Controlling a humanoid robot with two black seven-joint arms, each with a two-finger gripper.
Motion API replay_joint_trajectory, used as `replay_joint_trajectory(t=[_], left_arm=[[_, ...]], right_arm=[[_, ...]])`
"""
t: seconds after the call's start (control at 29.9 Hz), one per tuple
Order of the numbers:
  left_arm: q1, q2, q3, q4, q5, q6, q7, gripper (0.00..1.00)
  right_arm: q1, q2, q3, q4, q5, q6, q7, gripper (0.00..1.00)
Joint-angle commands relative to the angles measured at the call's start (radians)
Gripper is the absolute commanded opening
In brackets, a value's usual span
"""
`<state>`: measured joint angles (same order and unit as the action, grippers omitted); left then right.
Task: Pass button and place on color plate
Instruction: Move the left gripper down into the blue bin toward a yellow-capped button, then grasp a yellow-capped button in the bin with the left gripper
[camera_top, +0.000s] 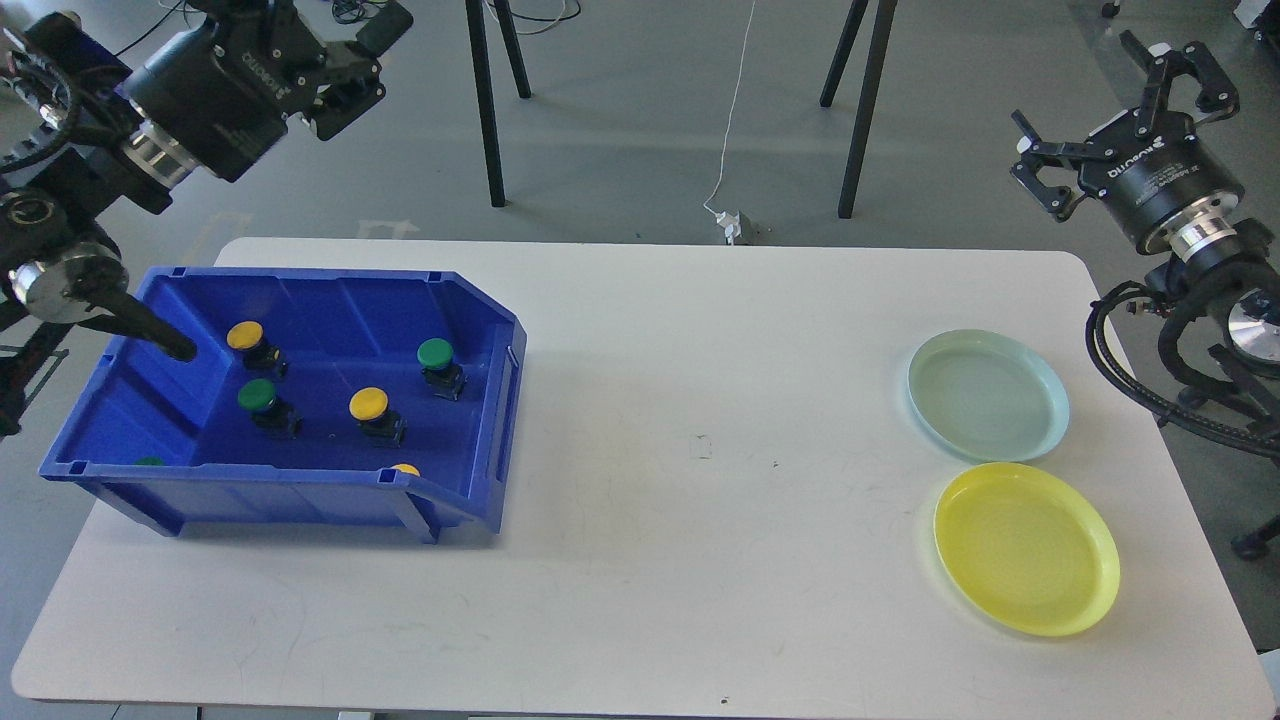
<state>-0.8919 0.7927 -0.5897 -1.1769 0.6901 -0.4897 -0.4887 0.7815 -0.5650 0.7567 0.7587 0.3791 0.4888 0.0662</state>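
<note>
Buttons (368, 404) in bin (480, 330), below left jaws (365, 55).

Blue bin (330, 300) on a white tabletop (700, 420). Inside, yellow-capped buttons (368, 403) and green-capped buttons (435, 352), all on black bodies. Pale green plate (987, 395), plain. Bright yellow plate (1026, 548), plain. Grey floor (640, 120) behind. Black arms, silver wrist rings.
</note>
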Motion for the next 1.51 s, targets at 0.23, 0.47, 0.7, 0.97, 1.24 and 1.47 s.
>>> replay_joint_trajectory(t=[0.23,0.47,0.7,0.97,1.24,1.47], left_arm=[[-0.420,0.214,0.784,-0.100,0.773,0.001,0.000,1.00],[-0.279,-0.001,0.837,0.224,0.827,0.001,0.000,1.00],[-0.259,-0.038,0.838,0.256,0.827,0.001,0.000,1.00],[-0.208,-0.095,0.844,0.327,0.829,0.001,0.000,0.99],[-0.197,-0.122,0.847,0.376,0.827,0.017,0.000,0.98],[-0.173,-0.168,0.846,0.448,0.822,0.033,0.000,0.97]], right_arm=[[-0.074,-0.006,0.009,-0.001,0.001,0.000,0.007,0.99],[-0.087,-0.004,0.007,-0.013,0.001,0.000,0.011,0.99],[-0.100,-0.007,0.009,-0.019,0.001,0.000,0.011,0.99],[-0.110,-0.007,0.009,-0.018,0.001,0.000,0.011,0.99],[-0.114,-0.007,0.009,-0.018,0.001,0.000,0.011,0.99],[-0.119,-0.007,0.015,-0.018,0.001,0.000,0.011,0.99]])
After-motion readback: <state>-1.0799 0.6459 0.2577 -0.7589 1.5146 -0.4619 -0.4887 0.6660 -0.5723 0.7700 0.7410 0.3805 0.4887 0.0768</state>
